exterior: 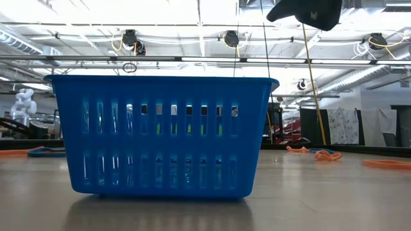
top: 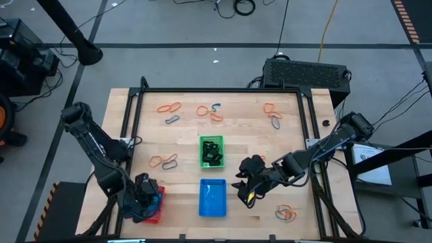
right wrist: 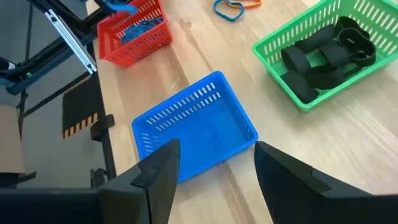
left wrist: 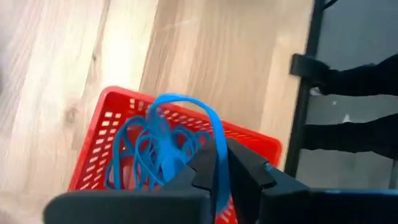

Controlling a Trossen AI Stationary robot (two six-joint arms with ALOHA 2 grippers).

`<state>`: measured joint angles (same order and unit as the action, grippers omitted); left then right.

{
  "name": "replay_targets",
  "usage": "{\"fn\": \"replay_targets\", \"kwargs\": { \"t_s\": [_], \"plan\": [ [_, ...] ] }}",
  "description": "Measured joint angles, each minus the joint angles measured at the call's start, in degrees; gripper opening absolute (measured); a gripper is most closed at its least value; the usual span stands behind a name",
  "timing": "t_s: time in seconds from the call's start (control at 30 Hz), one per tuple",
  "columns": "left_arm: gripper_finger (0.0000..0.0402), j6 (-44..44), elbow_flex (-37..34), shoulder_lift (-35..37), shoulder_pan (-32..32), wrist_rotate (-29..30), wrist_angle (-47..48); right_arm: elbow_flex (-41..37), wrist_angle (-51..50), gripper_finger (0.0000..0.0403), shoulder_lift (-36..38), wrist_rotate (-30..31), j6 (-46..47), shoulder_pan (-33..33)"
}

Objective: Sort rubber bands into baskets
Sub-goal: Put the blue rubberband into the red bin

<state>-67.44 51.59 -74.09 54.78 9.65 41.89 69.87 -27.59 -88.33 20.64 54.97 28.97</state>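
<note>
blue band (left wrist: pixel 163 144) (pincer-held (left wrist: pixel 222 169)) over red basket (left wrist: pixel 102 130)

floor: grey concrete (top: pixel 202 30) — cables strewn | ceiling: bright strip lights (exterior: pixel 83 13), pipes | table: pale wood (top: pixel 243 135) — black frame

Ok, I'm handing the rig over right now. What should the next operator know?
Left gripper: over the red basket, shut on a blue band; more blue bands already lie in that basket.
Right gripper: open, holding nothing, to the right of the blue basket, which looks empty.
Green basket: holds the black bands.
Left to sort: loose orange and blue bands scattered across the table, plus a few near the right front corner.
</note>
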Motion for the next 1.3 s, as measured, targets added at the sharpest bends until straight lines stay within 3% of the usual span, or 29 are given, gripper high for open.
{"fn": "replay_targets", "kwargs": {
  "t_s": [0.23, 0.53, 0.87, 1.0, 1.17, 1.3],
  "plan": [
    [0.0083, -2.77, -1.37, -2.38, 0.00, -5.47, 1.73, 0.00, -0.01, 0.0199, 0.00, 0.00, 1.38, 0.55],
    [0.0135, -0.85, -1.37, -2.60, -2.20, -5.31, 2.58, 0.00, 0.38, 0.0199, 0.00, -0.02, 1.38, 0.94],
    [0.0136, 15.65, 1.02, -2.60, -10.76, -5.85, 2.96, 0.00, 0.37, 0.0199, 0.00, -3.02, 1.99, 0.95],
    [0.0136, 21.13, 2.32, -2.29, -16.51, -2.74, 6.96, 0.00, 0.37, 0.0199, 0.00, -3.02, 3.44, 1.03],
    [0.0136, 32.20, 2.64, 0.11, -26.31, 1.78, 14.09, 0.00, 0.35, 0.0199, 0.00, -1.93, 5.49, 0.90],
    [0.0136, 46.93, 1.41, 1.14, -36.48, -3.58, 15.48, 0.00, 0.35, 0.0199, 0.00, 1.99, 9.85, 0.75]
  ]
}}
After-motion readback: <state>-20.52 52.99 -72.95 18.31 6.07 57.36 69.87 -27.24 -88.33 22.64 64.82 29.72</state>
